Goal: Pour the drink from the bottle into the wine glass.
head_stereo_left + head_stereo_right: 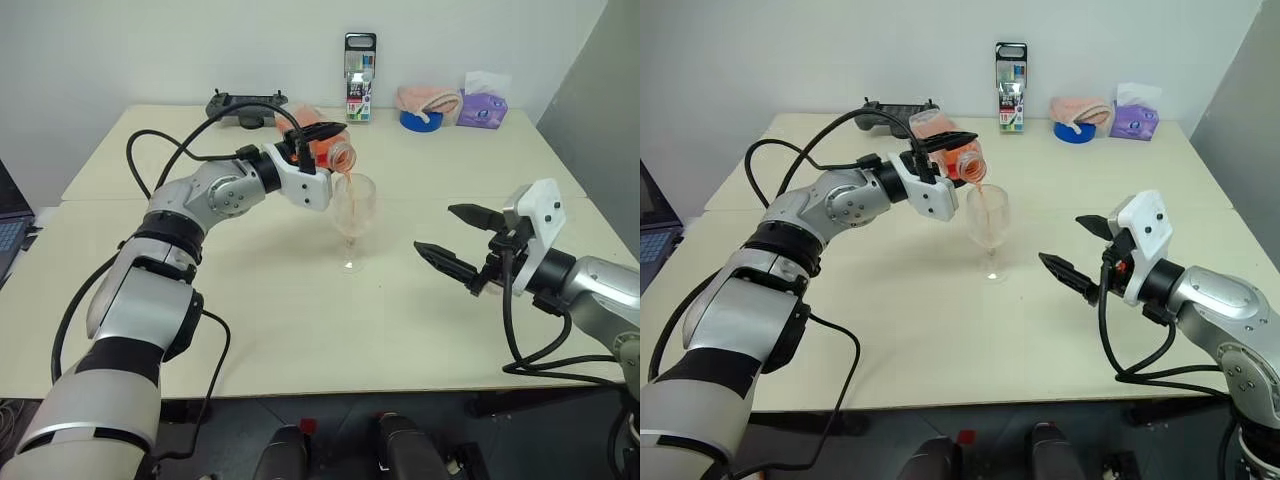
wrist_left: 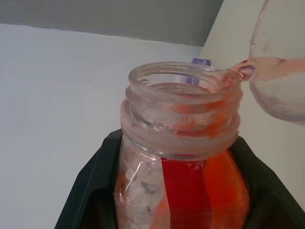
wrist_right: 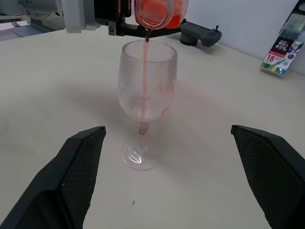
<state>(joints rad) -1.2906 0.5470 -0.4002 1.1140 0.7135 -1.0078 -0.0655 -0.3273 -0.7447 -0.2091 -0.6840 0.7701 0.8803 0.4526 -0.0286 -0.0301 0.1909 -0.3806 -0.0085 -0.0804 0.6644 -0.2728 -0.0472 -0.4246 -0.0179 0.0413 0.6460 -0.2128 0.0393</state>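
My left gripper point(image 1: 312, 140) is shut on the bottle point(image 1: 328, 150), an uncapped clear plastic bottle tipped on its side with its mouth over the wine glass point(image 1: 353, 207). A thin orange-red stream of the drink point(image 3: 144, 71) falls from the bottle mouth point(image 2: 183, 102) into the bowl, where a little liquid collects. The wine glass point(image 3: 145, 90) stands upright on the table near its middle. My right gripper point(image 1: 447, 236) hovers open to the right of the glass, its black fingers point(image 3: 78, 164) spread wide and apart from it.
Along the table's far edge lie a black controller point(image 1: 245, 103), a tall marker pack point(image 1: 359, 78), a blue tape roll under a pink cloth point(image 1: 424, 105) and a purple tissue box point(image 1: 483, 105). A laptop point(image 1: 8, 225) sits at the far left.
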